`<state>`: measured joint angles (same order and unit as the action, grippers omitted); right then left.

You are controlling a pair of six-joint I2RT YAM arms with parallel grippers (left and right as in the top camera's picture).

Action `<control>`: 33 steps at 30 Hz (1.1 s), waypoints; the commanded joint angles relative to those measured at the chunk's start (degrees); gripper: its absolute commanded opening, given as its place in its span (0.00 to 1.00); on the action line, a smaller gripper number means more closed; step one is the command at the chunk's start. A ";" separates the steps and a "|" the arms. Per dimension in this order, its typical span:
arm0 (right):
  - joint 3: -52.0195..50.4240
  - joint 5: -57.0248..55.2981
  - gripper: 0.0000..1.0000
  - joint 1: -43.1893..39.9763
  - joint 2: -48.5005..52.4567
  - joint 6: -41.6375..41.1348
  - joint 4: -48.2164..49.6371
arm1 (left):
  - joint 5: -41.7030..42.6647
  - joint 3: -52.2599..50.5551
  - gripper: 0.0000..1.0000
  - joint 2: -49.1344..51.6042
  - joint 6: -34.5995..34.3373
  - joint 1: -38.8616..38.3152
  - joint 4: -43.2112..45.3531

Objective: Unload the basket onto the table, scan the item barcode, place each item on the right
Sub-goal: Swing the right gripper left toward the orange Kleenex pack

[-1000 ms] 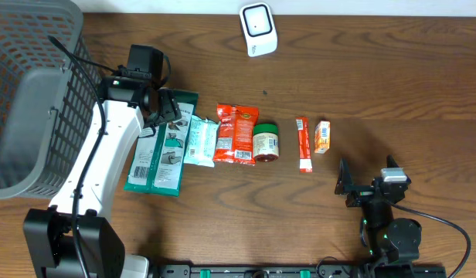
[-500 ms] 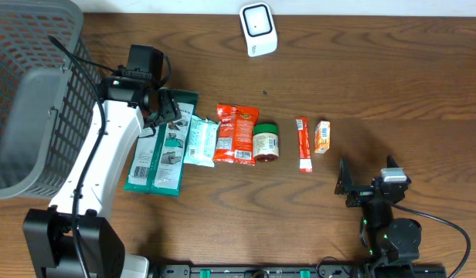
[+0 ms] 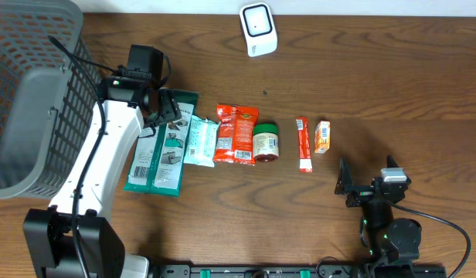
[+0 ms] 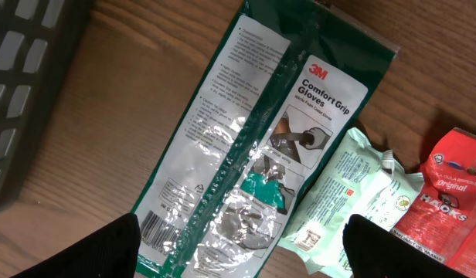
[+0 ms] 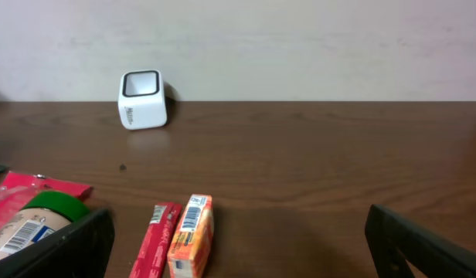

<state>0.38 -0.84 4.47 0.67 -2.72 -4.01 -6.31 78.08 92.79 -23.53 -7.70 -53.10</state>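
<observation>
Overhead, a wooden table [image 3: 392, 85] is carrying a row of goods, with a white barcode scanner [image 3: 258, 29] standing upright at its far edge as the landmark. Nearer than the scanner and to its left, a green 3M Comfort Grip gloves packet [image 3: 164, 147] is lying flat and slightly tilted, its printed barcode showing toward the near left corner. The left gripper [image 3: 167, 108] is hanging over the packet's far end with its jaws spread wide, grasping nothing. In the wrist view its fingers [image 4: 107, 247] are flanking the packet's near half; they are not touching the film. The packet's right edge is meeting a pale green sachet [image 3: 199, 140]. Running on from there, almost straight nearer than the scanner, a red snack bag [image 3: 236, 135] and a green-lidded jar [image 3: 266, 144] are lying each against the next. Nearer than the scanner and to its right, a red stick packet [image 3: 303, 144] and a small orange carton [image 3: 322, 137] are lying just beside each other, apart from the jar. A grey mesh basket [image 3: 29, 93] is filling the table's left edge, far left of the scanner, close beside the left arm. Bare wood is separating the scanner from the row, and a broad bare stretch is lying to the scanner's right. The right gripper [image 3: 345, 185] is resting well nearer than the scanner and to its right, jaws fully released and holding nothing.
</observation>
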 commanded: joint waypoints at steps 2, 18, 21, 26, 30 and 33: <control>-0.09 0.31 0.99 0.46 -0.35 0.66 -0.24 | -0.33 -0.20 0.84 0.11 0.37 0.02 -0.17; 0.94 3.43 0.99 0.44 -0.35 -1.90 4.46 | -0.33 -0.20 0.84 0.11 0.37 0.02 -0.17; 6.93 4.11 0.99 0.44 0.00 -3.43 0.96 | -0.33 -0.20 0.84 0.11 0.37 0.02 -0.17; 22.80 4.15 0.99 0.44 6.38 -4.07 -12.57 | -0.33 -0.20 0.84 0.11 0.37 0.02 -0.17; 37.33 4.87 0.99 0.46 16.17 -4.07 -24.68 | -0.33 -0.20 0.84 0.11 0.37 0.02 -0.17; 48.43 6.64 1.00 0.46 24.44 -4.07 -34.40 | -0.33 -0.20 0.84 0.11 0.37 0.02 -0.17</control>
<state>39.24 3.51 4.47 17.67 -5.91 -32.62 -6.33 78.06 92.79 -23.53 -7.70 -53.06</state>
